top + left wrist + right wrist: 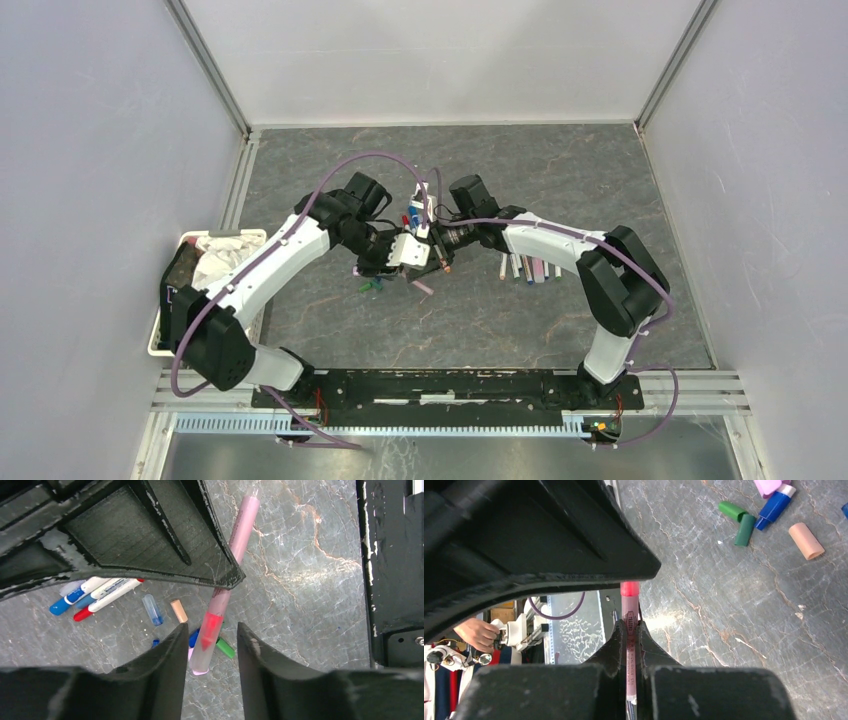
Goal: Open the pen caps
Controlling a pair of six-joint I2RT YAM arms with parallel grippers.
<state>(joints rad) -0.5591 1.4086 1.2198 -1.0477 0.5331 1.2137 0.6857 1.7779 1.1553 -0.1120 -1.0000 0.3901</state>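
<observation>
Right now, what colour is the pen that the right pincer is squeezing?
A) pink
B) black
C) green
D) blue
A: in the right wrist view the right pincer is shut on a pink pen, whose pink barrel sticks out between the two fingers.
</observation>
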